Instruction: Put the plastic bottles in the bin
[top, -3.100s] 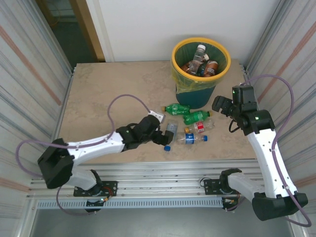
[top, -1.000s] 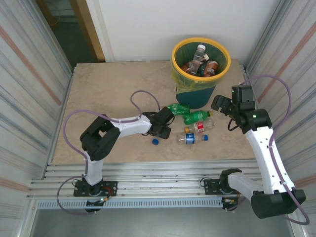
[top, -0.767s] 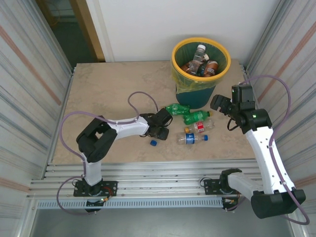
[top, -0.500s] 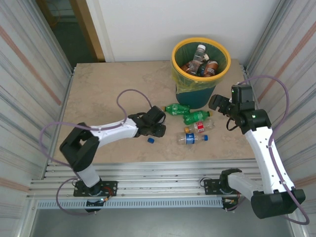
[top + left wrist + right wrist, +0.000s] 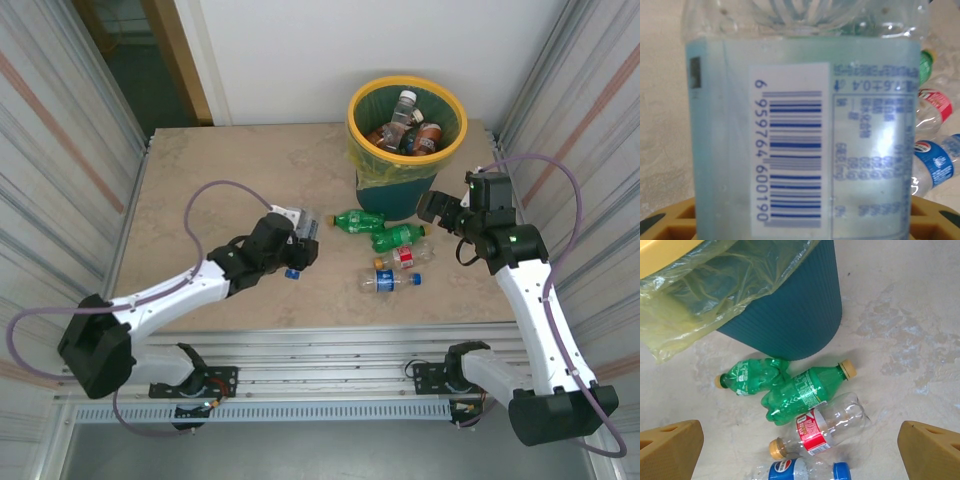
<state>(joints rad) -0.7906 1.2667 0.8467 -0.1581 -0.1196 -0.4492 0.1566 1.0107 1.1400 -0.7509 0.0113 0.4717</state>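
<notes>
Evidently mid-carry. My left gripper (image 5: 297, 247) was closed around a clear bottle (image 5: 805, 140), whose pale blue label and barcode sat square to the wrist camera. Its blue cap (image 5: 292, 272) stuck out on the near side of the jaws. I judged the grip sound, since the bottle lay crosswise between the fingers. It was clear of the table (image 5: 200, 190).

The bin (image 5: 398, 197) stood ahead of this gripper and off to its right, well apart, with several bottles (image 5: 405, 125) already inside. Next move, as I read it: hold the bottle up toward the middle for my right gripper to take over. The bin is tall, so a low approach could knock it or snag the liner bag (image 5: 700, 295).

The left arm lay long and low, reaching from its base toward the table's middle, gripper angled at the tabletop.

My right gripper (image 5: 432, 207) hung with its jaws spread wide and nothing between them. The bin wall was just ahead of it. Below and a little beyond its fingers (image 5: 667, 450) lay four loose bottles close together:
- green bottles (image 5: 752, 376), two of them touching each other beside the bin's foot
- a red-labelled bottle (image 5: 815, 432), nearer
- a blue-labelled bottle (image 5: 790, 467), nearest

The right arm stood up along its side of the table, forearm leaning in, wrist tipped downward. Those four were not yet binned.
</notes>
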